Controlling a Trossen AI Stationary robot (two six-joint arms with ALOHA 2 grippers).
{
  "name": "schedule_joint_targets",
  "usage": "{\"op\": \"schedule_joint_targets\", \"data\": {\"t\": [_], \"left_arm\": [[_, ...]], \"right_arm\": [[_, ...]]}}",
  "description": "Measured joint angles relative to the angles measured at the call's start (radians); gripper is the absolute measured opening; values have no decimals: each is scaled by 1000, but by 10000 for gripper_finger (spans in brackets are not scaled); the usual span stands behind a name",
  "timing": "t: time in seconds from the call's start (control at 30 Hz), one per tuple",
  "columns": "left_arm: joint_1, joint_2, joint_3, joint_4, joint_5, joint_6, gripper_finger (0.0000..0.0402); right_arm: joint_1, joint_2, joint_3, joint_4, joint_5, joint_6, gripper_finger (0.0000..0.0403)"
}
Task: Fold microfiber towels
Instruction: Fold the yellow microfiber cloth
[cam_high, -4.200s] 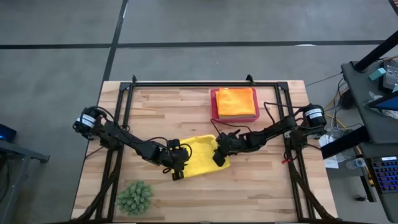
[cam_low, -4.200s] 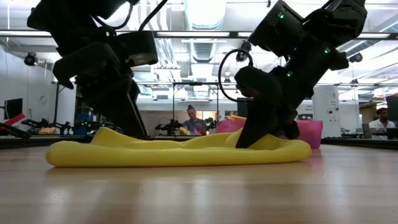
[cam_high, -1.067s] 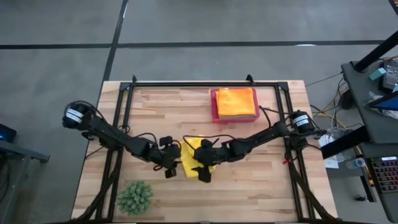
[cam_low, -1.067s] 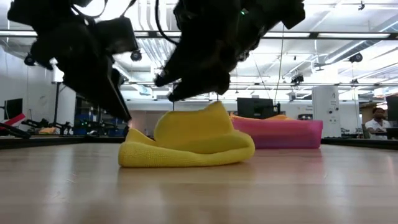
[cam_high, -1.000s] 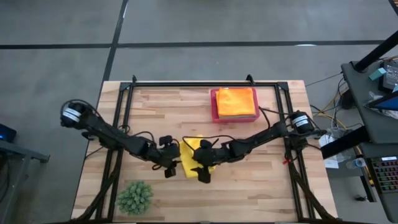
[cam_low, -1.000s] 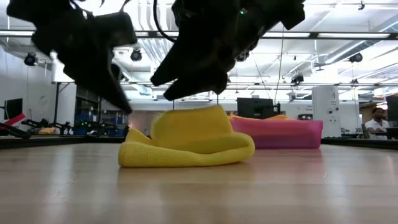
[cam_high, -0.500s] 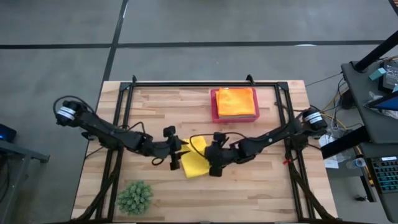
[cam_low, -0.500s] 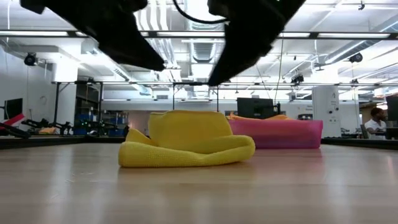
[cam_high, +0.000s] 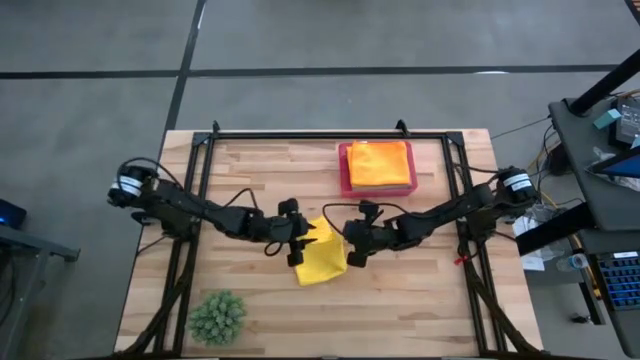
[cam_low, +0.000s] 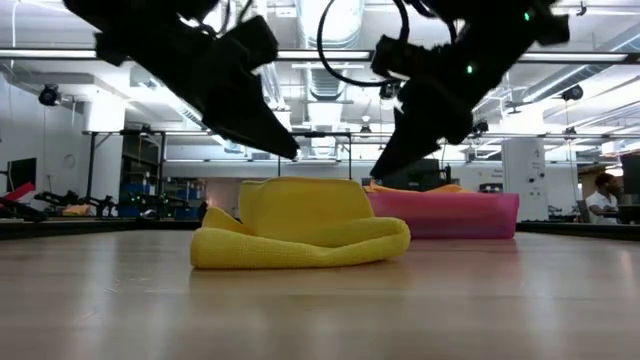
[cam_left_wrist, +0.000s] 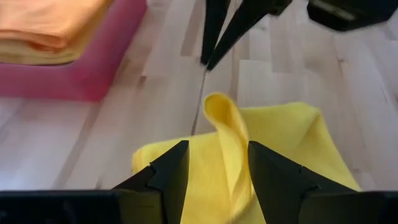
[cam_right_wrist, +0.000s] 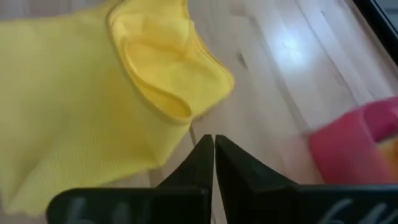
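The yellow towel (cam_high: 321, 259) lies folded at lower centre of the high view, on the bare table (cam_high: 420, 300). It is not flat: in the low view one flap (cam_low: 300, 205) stands up over the lower layers, and the left wrist view shows a loose ridge (cam_left_wrist: 225, 124) curling up from the fold.

Left gripper (cam_high: 298, 240) hovers just left of the towel, fingers spread, holding nothing. Right gripper (cam_high: 352, 250) hovers just right of it, fingers pressed together and empty; the right wrist view shows their tips (cam_right_wrist: 211, 146) clear of the cloth edge.

Handling, as judged: the cloth is light, soft and limp, with a napped surface that should grip well. It will sag and spring open rather than hold a crease. Pinch at a corner or the raised flap edge, through all layers.

An orange towel (cam_high: 379, 163) sits folded in the pink tray (cam_high: 345, 183), upper right of centre.
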Motion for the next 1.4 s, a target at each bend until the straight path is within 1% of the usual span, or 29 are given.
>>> {"op": "schedule_joint_targets", "data": {"t": [0.2, 0.3, 0.4, 0.57, 0.63, 0.67, 0.77, 0.83, 0.93, 1.07, 1.13, 1.2, 1.27, 1.4], "left_arm": [[16, 29, 13, -15, 95, -2, 150], [16, 27, 14, -18, 128, -3, 150], [15, 18, 14, -18, 143, -4, 150], [16, -13, 24, -76, 145, -4, 150], [16, -32, 23, -86, 145, -5, 150], [16, -40, 24, -85, 145, -5, 150], [12, -59, 23, -106, 156, -4, 150], [12, -66, 24, -127, 163, -9, 150], [12, -68, 22, -168, 163, -69, 150], [11, -64, 23, -250, 160, -117, 150], [7, -62, 23, -277, 153, -157, 152], [5, -61, 23, -296, 133, -213, 161], [5, -61, 24, -340, 113, -293, 173], [5, -60, 36, -432, 111, -448, 192]], "right_arm": [[-39, 43, -124, 275, -17, -44, 9], [-40, 73, -157, 427, -94, -71, 9], [-40, 114, -161, 526, -171, -67, 9], [-13, 187, -110, 671, -286, -51, 8], [9, 226, -60, 674, -319, -44, 9], [22, 244, -35, 667, -341, -58, 8], [70, 281, 39, 631, -362, -122, 8], [86, 286, 80, 572, -351, -139, 8], [84, 283, 119, 493, -339, -156, 8], [92, 276, 148, 437, -337, -170, 8], [96, 267, 152, 424, -339, -174, 8], [97, 253, 141, 414, -307, -189, 9], [96, 238, 128, 417, -265, -203, 9], [102, 209, 104, 405, -244, -223, 8]]}}
